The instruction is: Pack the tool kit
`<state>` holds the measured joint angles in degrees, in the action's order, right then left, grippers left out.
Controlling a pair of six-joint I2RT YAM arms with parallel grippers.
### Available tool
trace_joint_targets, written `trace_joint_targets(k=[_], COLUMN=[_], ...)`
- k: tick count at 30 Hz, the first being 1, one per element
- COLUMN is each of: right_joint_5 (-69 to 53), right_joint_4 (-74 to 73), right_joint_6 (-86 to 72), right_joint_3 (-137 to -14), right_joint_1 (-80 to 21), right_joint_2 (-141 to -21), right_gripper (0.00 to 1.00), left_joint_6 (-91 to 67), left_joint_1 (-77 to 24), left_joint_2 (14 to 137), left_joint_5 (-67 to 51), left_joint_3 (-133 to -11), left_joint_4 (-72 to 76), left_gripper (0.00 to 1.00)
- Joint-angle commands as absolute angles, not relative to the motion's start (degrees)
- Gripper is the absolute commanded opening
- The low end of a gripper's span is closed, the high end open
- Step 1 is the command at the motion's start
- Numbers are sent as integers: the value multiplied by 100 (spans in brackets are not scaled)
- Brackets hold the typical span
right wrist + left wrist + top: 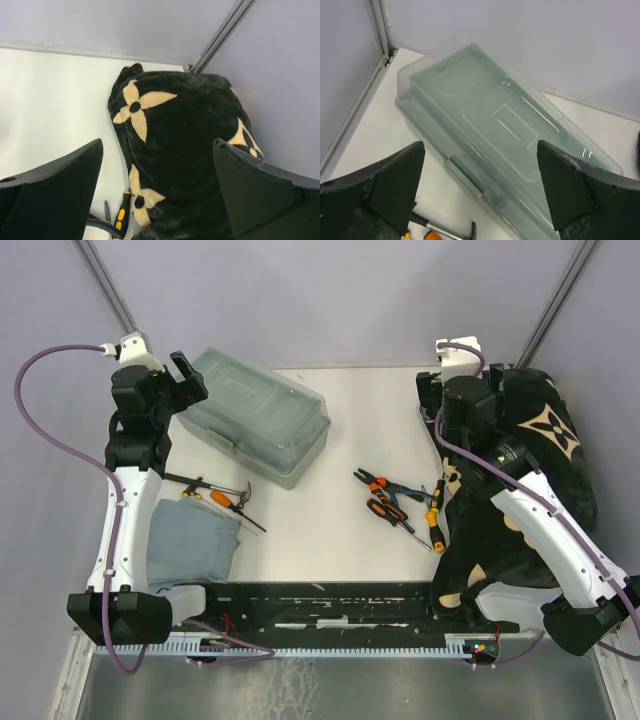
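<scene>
Checking the toolbox first, where's it at? – Jo

Far-left part of the table, set at an angle, translucent lid shut on it. – Sam

L gripper? – Jo

Hangs above the box's left end. Fingers spread wide, nothing btwn them. Wrist cam looks down past them onto the lid. – Sam

Loose tools? – Jo

Two lots, all lying on the table outside the box. Near the L arm there's the hammer, flat, w/ an orange-handled screwdriver just beside it. Both sit at the far edge of the folded grey-blue cloth. Mid-right there's pliers + more drivers in a loose bunch. A yellow-black screwdriver lies right against the black blanket. – Sam

R gripper? – Jo

Far-right corner, up over the blanket, also wide open & empty. Its cam looks down on a beige flower mark, w/ the yellow-black screwdriver at the bottom edge, by the blanket's side. – Sam
</scene>
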<state>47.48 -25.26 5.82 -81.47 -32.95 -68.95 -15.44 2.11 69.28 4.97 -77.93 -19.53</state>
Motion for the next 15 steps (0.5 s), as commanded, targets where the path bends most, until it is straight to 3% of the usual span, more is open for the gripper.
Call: trace_joint_targets(k=[1, 15], right_joint_5=[4103, 406], right_joint_4=[-2696, -3032], right_joint_6=[48, -1447], right_joint_3=[-7927, -6627], right_joint_1=[-2907, -1341], right_joint_2=[-6549, -5417], right_gripper=[99, 99], left_joint_6=[-1618, -1813], left_joint_1=[155, -37], left_joint_2=[6595, 6252], left_joint_5=[673, -244], left_joint_3=[-7557, -6661], left_joint_4=[-1859, -1810], left_gripper=[99, 99])
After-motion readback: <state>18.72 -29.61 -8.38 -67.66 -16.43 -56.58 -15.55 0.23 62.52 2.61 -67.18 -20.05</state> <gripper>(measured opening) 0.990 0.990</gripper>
